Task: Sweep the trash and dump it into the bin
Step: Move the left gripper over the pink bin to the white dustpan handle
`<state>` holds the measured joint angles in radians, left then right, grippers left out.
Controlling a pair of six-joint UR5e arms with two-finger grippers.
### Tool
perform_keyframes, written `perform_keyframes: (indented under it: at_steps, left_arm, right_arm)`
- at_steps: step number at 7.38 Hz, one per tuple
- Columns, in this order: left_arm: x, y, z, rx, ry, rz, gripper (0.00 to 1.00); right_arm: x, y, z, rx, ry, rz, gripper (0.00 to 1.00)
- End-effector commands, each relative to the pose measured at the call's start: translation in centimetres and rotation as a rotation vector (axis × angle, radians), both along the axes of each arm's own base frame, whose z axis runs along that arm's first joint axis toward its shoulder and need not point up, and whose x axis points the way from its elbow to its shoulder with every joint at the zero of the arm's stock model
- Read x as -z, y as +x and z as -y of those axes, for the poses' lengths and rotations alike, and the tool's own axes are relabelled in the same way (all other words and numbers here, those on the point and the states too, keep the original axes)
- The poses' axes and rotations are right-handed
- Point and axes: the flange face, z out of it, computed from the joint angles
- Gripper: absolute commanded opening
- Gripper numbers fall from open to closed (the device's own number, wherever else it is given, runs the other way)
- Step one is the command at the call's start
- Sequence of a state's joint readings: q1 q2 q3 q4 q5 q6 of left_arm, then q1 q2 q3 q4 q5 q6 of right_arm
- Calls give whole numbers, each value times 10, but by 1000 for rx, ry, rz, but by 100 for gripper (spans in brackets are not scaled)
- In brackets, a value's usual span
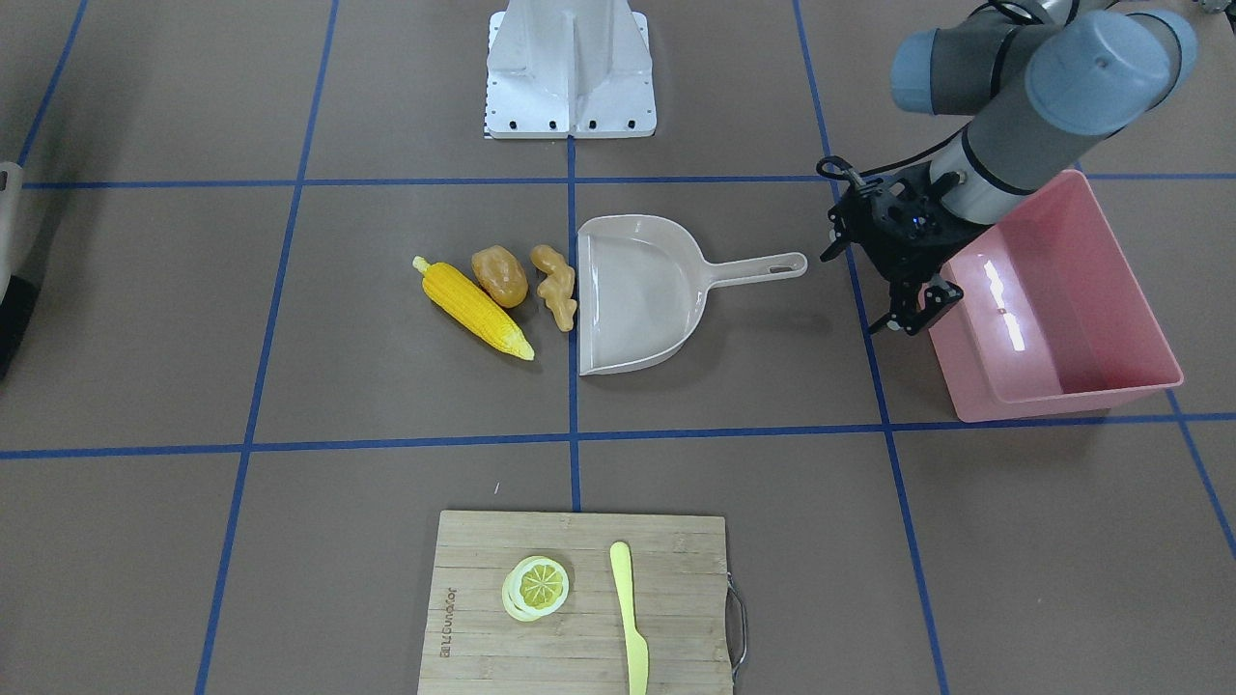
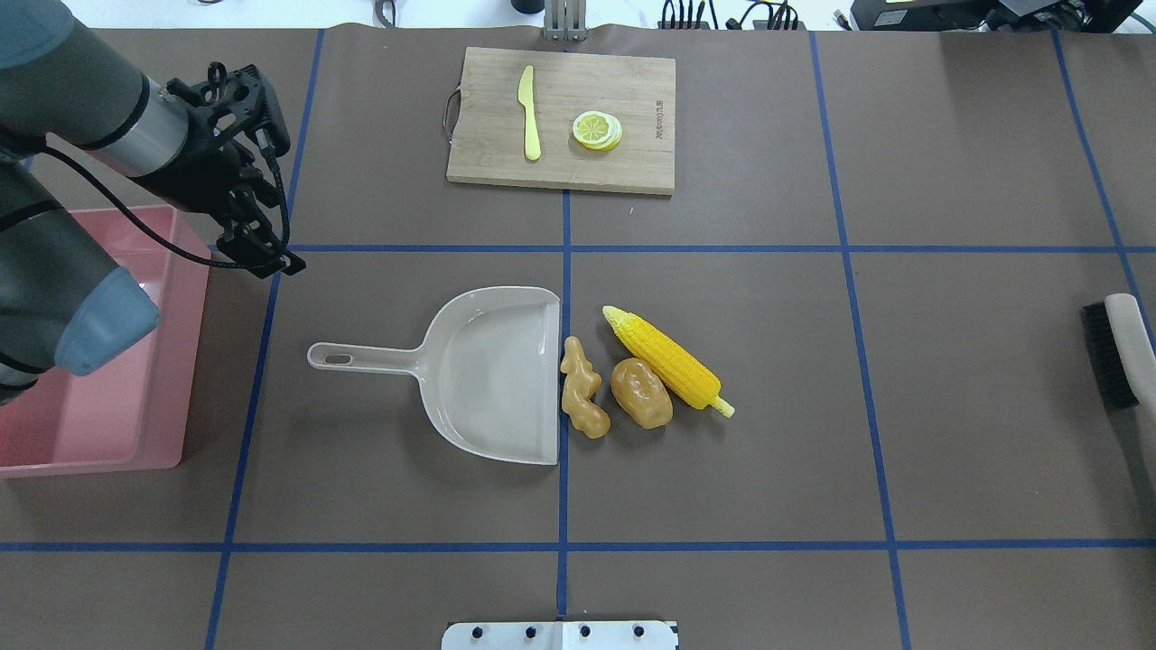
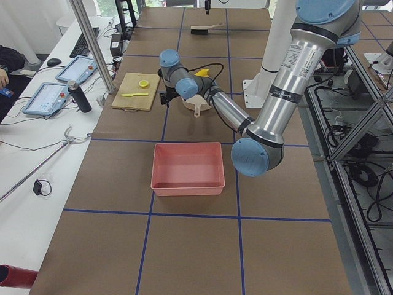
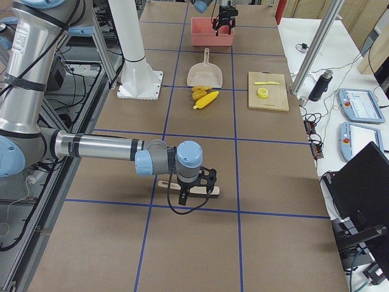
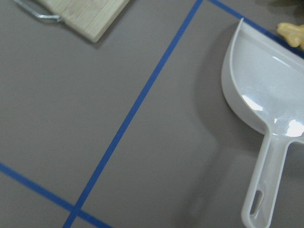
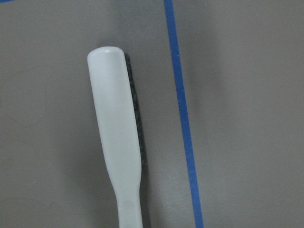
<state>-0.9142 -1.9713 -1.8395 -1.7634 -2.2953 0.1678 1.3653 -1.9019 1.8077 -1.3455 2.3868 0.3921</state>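
**Trash at the dustpan's mouth, bin at far left**

In the overhead view, the corn cob (image 2: pixel 668 361), potato (image 2: pixel 641 393) and ginger root (image 2: pixel 582 397) lie clustered at the centre of the frame. They are just right of the open edge of the beige dustpan (image 2: pixel 488 379), and the ginger root is closest to it. The pink bin (image 2: pixel 144 379) sits at the left edge, well apart from them. The left gripper (image 2: pixel 262 255) hovers near the bin's upper right corner, its fingers spread and holding nothing. The right gripper (image 4: pixel 196 190), low in the side view, is over a brush (image 4: pixel 209 191). It does not grip the brush.
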Motion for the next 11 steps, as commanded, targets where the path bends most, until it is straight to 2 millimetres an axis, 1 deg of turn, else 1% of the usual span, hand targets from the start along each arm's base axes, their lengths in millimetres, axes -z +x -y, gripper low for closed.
perform_keyframes:
  at_steps: [1, 2, 3, 4, 5, 6, 7, 8, 9, 10, 11]
  left_arm:
    - [36, 15, -20, -39, 80, -61, 99]
    - [70, 23, -32, -52, 130, -94, 99]
    - [96, 19, -37, -14, 197, -109, 99]
    - [85, 26, -37, -18, 194, -93, 99]
    - [79, 42, -46, -71, 260, -97, 99]
    - [79, 39, -51, -88, 317, -95, 99]
    - [63, 42, -53, -98, 314, -94, 99]
    - [39, 44, -54, -97, 316, -103, 99]
    - [24, 46, -52, -100, 310, -102, 99]
    - [4, 53, -47, -93, 303, -115, 99]
    - [-19, 69, -41, -84, 318, -174, 99]
  right_arm:
    - [-9, -23, -38, -35, 11, 21, 100]
    - [-17, -21, -61, -16, 37, 22, 100]
    - [-16, -33, -64, 25, 59, 15, 100]
    - [-19, -34, -69, 31, 76, -7, 100]
    - [-23, -41, -73, 56, 108, -48, 100]
    - [-26, -48, -74, 78, 112, -67, 100]
    - [-24, -55, -70, 80, 109, -61, 100]
    - [-21, -58, -67, 75, 103, -55, 100]
    - [-18, -62, -66, 85, 110, -50, 100]
    - [-18, -66, -66, 95, 111, -49, 100]
    - [-18, -75, -69, 125, 112, -47, 100]
